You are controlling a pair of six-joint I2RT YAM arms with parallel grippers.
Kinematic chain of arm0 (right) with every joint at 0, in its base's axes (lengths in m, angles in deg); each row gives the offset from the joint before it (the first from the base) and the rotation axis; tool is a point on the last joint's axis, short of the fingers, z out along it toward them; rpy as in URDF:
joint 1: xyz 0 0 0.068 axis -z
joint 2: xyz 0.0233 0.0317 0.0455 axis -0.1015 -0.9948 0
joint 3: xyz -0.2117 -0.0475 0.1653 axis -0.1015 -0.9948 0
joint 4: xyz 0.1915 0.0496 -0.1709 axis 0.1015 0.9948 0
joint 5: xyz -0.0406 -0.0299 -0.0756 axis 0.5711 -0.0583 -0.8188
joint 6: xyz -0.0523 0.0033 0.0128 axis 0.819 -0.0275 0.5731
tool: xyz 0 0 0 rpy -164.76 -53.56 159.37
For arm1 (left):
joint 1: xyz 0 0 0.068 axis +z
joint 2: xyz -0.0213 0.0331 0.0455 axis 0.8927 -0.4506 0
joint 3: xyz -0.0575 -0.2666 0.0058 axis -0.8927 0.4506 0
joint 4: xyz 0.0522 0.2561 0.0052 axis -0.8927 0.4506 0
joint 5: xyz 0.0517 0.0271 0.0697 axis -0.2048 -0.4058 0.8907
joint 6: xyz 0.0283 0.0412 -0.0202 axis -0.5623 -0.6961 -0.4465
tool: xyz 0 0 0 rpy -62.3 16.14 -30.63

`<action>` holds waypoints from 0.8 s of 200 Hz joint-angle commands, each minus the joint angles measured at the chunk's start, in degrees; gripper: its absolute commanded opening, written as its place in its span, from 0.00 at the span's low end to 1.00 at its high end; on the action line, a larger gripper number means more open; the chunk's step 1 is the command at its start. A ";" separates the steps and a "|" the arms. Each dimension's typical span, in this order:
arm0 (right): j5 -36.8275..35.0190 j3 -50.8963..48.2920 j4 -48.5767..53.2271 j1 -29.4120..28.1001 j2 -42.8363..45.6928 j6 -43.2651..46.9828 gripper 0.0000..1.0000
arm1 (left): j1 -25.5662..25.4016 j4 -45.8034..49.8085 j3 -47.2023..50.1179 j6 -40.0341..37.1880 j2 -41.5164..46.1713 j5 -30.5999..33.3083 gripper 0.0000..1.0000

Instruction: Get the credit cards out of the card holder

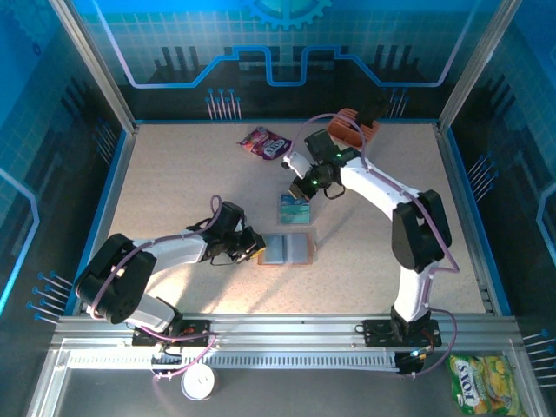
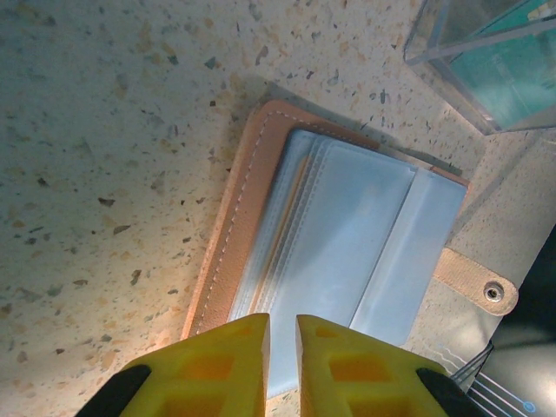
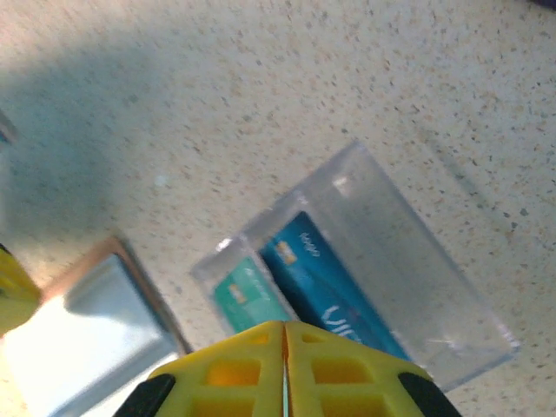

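Note:
The card holder [image 1: 287, 249] lies open on the table, tan leather outside and grey-blue pockets [image 2: 347, 234] inside. My left gripper [image 2: 282, 320] is at its left edge [image 1: 254, 246], the yellow fingers closed to a narrow gap over the wallet's near rim. My right gripper [image 3: 284, 326] hangs just beyond the wallet [image 1: 301, 189], starting to open and holding nothing. Below it stands a clear box [image 3: 417, 287] holding a green card [image 3: 248, 300] and a blue card [image 3: 330, 287].
A purple snack packet [image 1: 263, 143] and an orange caddy [image 1: 352, 128] sit at the back of the table. The wallet's snap tab [image 2: 473, 282] sticks out on its far side. A yellow packet [image 1: 482, 382] lies outside the frame, front right.

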 commanded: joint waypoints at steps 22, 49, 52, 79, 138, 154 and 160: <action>2.28 -13.07 -10.26 -3.00 9.09 -18.56 0.14 | 0.06 -0.28 0.18 -1.04 0.24 -0.66 0.16; 2.66 -22.37 -17.94 -4.68 14.42 -29.37 0.15 | 0.06 -0.63 1.08 -1.15 0.36 -0.75 0.16; 2.70 -23.25 -18.70 -4.89 14.87 -30.64 0.15 | 0.09 -0.67 1.20 -1.15 0.39 -0.74 0.16; 4.62 -29.27 -24.25 -6.58 17.90 -39.62 0.15 | 0.07 -0.31 1.81 -1.60 0.76 -0.35 0.16; 5.98 -32.37 -27.09 -10.99 17.62 -45.68 0.16 | 0.08 2.86 1.37 -3.71 1.54 0.95 0.13; 6.17 -32.76 -27.67 -11.26 17.14 -48.29 0.16 | 0.04 3.34 1.63 -3.74 2.45 1.28 0.12; 6.23 -32.86 -27.78 -11.34 16.77 -49.42 0.16 | 0.04 3.60 1.79 -3.80 2.81 1.40 0.11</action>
